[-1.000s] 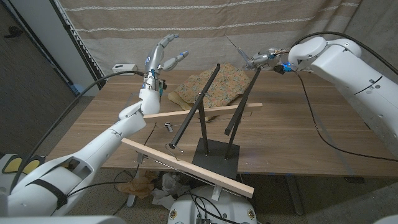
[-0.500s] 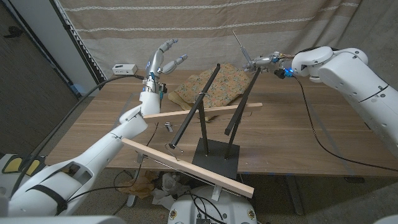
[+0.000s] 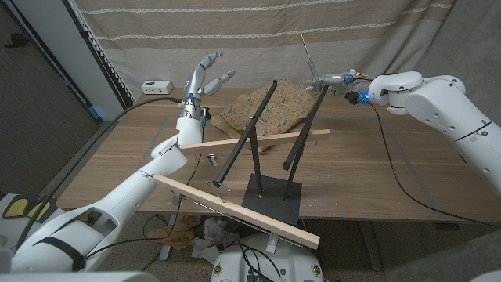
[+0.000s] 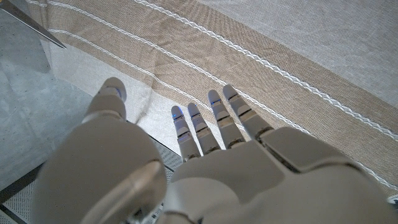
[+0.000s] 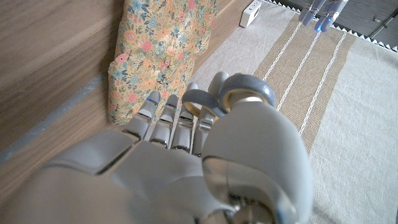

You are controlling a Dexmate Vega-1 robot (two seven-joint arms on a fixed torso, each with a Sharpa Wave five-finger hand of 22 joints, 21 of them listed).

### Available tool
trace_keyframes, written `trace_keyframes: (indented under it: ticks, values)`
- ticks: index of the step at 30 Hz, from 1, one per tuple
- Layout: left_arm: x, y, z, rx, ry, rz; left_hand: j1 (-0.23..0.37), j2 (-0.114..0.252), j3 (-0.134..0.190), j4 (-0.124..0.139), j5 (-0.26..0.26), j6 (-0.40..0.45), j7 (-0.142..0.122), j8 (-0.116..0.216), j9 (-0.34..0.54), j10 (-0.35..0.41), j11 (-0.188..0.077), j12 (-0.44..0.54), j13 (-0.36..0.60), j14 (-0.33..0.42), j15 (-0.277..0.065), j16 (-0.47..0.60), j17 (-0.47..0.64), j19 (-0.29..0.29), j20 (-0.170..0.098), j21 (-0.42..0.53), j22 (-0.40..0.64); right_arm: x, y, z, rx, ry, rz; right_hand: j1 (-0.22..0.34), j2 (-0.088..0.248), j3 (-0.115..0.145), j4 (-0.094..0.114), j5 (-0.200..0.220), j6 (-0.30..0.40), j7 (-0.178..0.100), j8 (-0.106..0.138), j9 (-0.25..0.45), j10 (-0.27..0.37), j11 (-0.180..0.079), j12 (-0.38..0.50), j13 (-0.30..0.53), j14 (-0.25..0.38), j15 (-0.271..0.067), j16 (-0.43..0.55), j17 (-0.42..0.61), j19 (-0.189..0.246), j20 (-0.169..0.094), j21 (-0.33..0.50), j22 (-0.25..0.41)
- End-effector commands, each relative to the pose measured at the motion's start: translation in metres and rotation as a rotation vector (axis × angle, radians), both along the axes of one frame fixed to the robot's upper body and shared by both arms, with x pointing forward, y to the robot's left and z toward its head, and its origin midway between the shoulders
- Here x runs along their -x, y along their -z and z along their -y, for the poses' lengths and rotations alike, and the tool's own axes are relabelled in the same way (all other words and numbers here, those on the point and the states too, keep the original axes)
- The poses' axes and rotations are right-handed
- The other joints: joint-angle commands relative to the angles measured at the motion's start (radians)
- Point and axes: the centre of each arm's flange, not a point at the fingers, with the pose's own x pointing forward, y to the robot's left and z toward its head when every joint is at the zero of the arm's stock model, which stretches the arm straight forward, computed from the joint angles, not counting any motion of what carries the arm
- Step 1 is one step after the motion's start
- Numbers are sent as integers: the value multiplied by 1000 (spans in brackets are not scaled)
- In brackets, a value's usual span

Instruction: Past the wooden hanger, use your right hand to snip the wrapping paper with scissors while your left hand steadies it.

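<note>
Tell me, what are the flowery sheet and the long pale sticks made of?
The flowery sheet looks like matte paper: it lies in creased folds. The long sticks look like bare, unpainted wood, pale with straight edges.

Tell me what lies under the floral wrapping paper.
The floral wrapping paper lies on the wooden table, with brown paper at its left edge. Anything beneath stays hidden.

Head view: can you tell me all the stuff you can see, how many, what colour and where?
Wrapping paper: one, floral tan, far middle of the table.
Scissors: one pair, silver, in the right hand.
Hanger frame: one, black rods and pale wooden bars, near middle.
Table: one, brown wood.
White box: one, far left corner.
Curtain: one, beige striped, behind.
Left hand: raised, fingers apart.
Right hand: grips the scissors.
</note>
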Motion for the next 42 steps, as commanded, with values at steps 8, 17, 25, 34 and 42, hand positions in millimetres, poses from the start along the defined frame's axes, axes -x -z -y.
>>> trace_keyframes:
  ticks: [8, 17, 25, 34, 42]
  values:
    - [3, 13, -1, 26, 10, -29, -10, -1, -2, -1, 11, -8, -1, -3, 3, -6, 1, -1, -1, -8, -167, 2, 4, -8, -18, -6, 1, -5, 15, 10, -148, -44, -63, 3, 0, -4, 3, 10, -41, -6, 46, 23, 59, -5, 20, 1, 30, -16, 4, 0, 24, 1, 5, 3]
    - [2, 18, -1, 38, 7, -48, -11, 0, -2, -1, 13, -7, -1, -2, 3, -6, 0, 0, -2, -9, -167, 2, 4, -10, -15, -7, 1, -9, 18, 9, -154, -76, -53, -28, 24, -21, 27, 29, -109, -17, 66, 55, 132, -44, 62, 31, 92, -76, 23, 8, 91, -25, 28, 8]
    - [1, 24, 0, 47, 8, -62, -13, 2, -3, 0, 15, -6, -1, -1, 3, -6, 0, 0, -3, -10, -167, 3, 4, -12, -14, -7, 1, -11, 22, 6, -137, -96, -52, -114, 85, 12, 137, 45, -354, -39, 143, 258, 76, -107, 208, 234, 158, -187, 101, 119, 144, -94, 86, 51]
    - [-3, 25, 0, 48, 10, -74, -17, 5, -4, 2, 17, -2, -1, 1, 3, -4, 0, 2, -4, -11, -167, 3, 4, -13, -13, -8, 1, -12, 26, 7, -157, -103, -65, -88, 71, 33, 111, 25, -325, -48, 127, 197, -5, -107, 625, 766, 280, -260, 377, 437, 211, -128, 254, 158]
    - [-5, 25, -1, 49, 13, -81, -20, 8, -4, 3, 20, -1, -1, 2, 2, -1, 0, 4, -5, -11, -167, 4, 5, -11, -13, -8, 2, -15, 31, 7, -181, -112, -90, -42, 60, 10, 63, 25, -279, -32, 129, 158, 36, -148, 789, 957, 359, -265, 609, 631, 308, -170, 457, 309]
